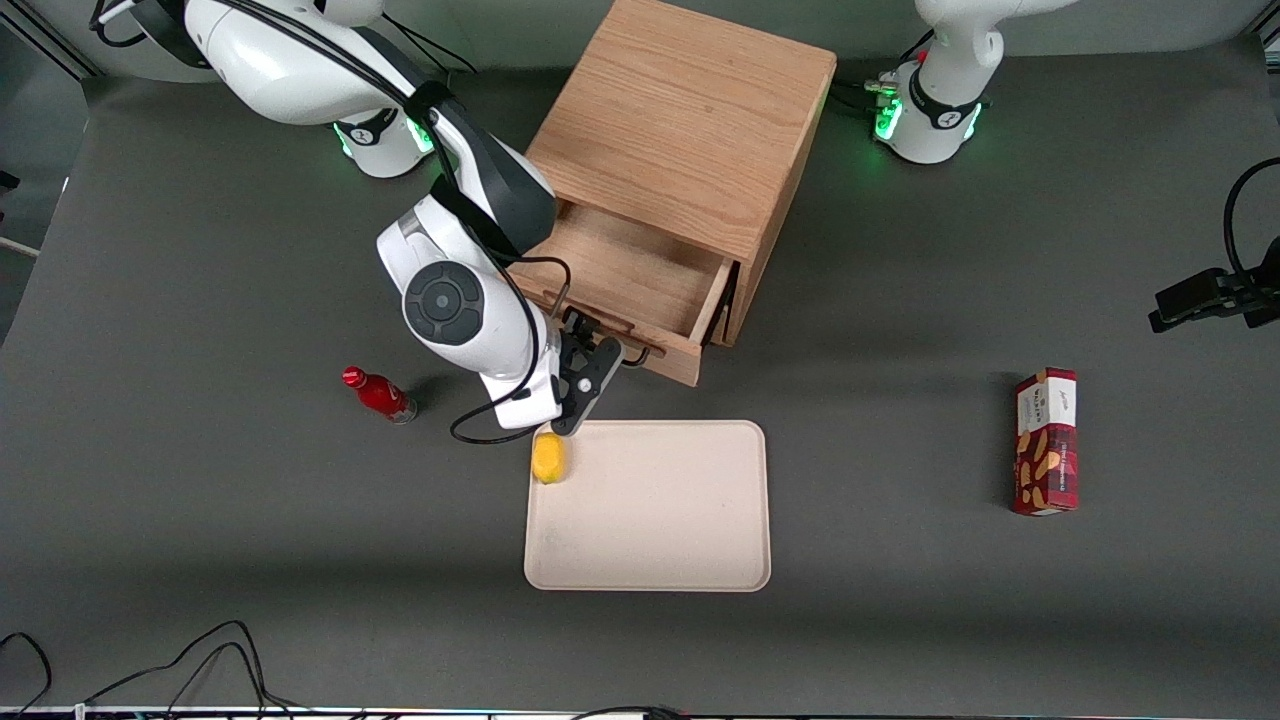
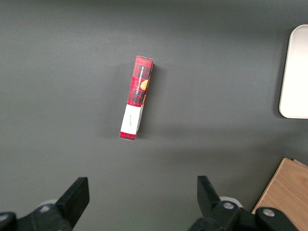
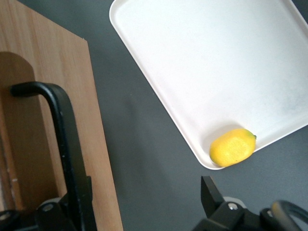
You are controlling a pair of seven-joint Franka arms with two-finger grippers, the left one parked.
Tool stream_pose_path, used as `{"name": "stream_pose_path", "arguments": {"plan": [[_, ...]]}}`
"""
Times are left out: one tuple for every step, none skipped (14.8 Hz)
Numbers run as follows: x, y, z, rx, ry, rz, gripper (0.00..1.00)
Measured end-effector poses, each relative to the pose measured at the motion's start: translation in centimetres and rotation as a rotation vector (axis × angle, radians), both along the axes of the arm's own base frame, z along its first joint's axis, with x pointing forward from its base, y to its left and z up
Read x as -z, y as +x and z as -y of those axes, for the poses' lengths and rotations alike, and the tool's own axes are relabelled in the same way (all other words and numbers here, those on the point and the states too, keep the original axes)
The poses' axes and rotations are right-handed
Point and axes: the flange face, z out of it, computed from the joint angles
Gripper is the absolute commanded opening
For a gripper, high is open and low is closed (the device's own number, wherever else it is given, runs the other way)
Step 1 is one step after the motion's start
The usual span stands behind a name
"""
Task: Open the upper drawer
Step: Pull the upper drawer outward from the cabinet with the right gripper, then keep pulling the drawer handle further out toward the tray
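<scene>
Currently, the upper drawer (image 1: 640, 285) stands pulled well out of the wooden cabinet (image 1: 680, 120), which sits at the worktop's (image 1: 200, 250) edge farthest from the front camera, between the two arm bases. My pincer (image 1: 588, 372) hovers just in front of the drawer face, its fingers spread, with one finger (image 3: 79, 197) beside the black wire handle (image 3: 57, 125) and nothing pinched (as far as the wrist view shows).

I judge the drawer to be a stiff, light oak box that slides straight; the handle is the only sound hold, taken at its middle so the box does not rack on its runners. The thin wire may be slippery under the pads.

The arm's wrist covers one end of the drawer face in the front view, and the lower drawer is hidden beneath the upper one. A lemon (image 1: 548, 458) lies on the corner of the tray (image 1: 690, 540) nearest the pincer.
</scene>
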Motion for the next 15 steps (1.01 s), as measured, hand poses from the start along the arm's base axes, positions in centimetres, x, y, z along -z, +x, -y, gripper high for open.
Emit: {"name": "stream_pose_path", "arguments": {"plan": [[0.0, 0.2, 0.0, -0.001, -0.002, 0.005, 1.00], [-0.1, 0.3, 0.0, -0.002, -0.003, 0.008, 1.00], [-0.1, 0.4, 0.1, -0.002, -0.004, 0.012, 1.00], [-0.2, 0.6, 0.3, -0.001, -0.005, 0.015, 1.00], [-0.2, 0.9, 0.6, 0.003, -0.007, 0.019, 1.00], [-0.2, 1.2, 0.9, 0.007, -0.008, 0.022, 1.00], [-0.2, 1.4, 1.1, 0.009, -0.009, 0.026, 1.00], [-0.3, 1.6, 1.3, 0.011, -0.010, 0.029, 1.00], [-0.3, 1.8, 1.4, 0.012, -0.010, 0.032, 1.00], [-0.4, 2.0, 1.5, 0.013, -0.011, 0.035, 1.00], [-0.4, 2.2, 1.7, 0.013, -0.011, 0.039, 1.00], [-0.5, 2.4, 1.9, 0.015, -0.012, 0.043, 1.00], [-0.6, 2.6, 2.2, 0.017, -0.013, 0.046, 1.00], [-0.6, 2.7, 2.3, 0.018, -0.013, 0.048, 1.00], [-0.6, 2.8, 2.4, 0.019, -0.013, 0.049, 1.00]]}}
